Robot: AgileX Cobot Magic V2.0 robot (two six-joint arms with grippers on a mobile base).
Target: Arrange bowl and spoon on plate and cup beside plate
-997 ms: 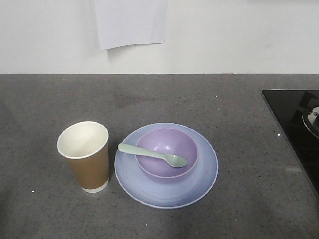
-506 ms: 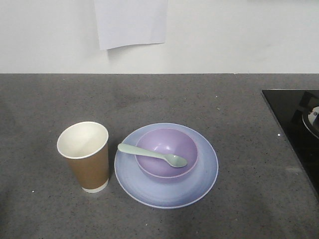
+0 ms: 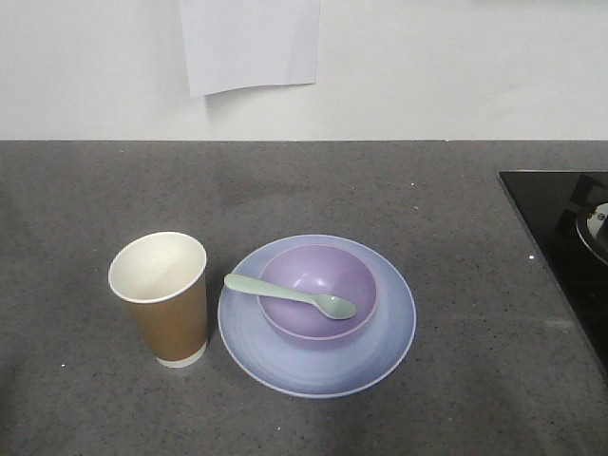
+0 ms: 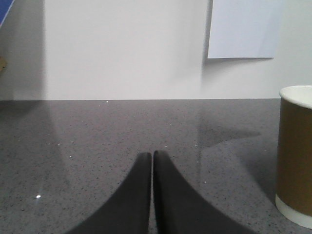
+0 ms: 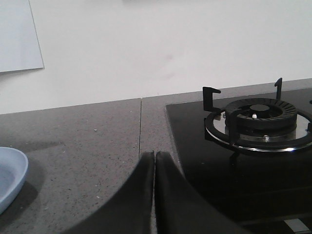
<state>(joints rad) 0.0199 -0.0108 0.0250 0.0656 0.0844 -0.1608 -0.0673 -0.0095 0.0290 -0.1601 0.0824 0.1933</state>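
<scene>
We are finding bowl [image 3: 318, 290] and spoon [image 3: 290, 295] sitting on plate [image 3: 380, 356], cup [image 3: 161, 297] at lower left; both jaws closed, empty; keeping them parked clear.

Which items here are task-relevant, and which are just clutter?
Task items:
- bowl, on the plate
- spoon, resting across the bowl
- plate
- paper cup, upright beside the plate

Not part of it:
- gas burner on the black hob
- sheet of paper on the wall
</scene>
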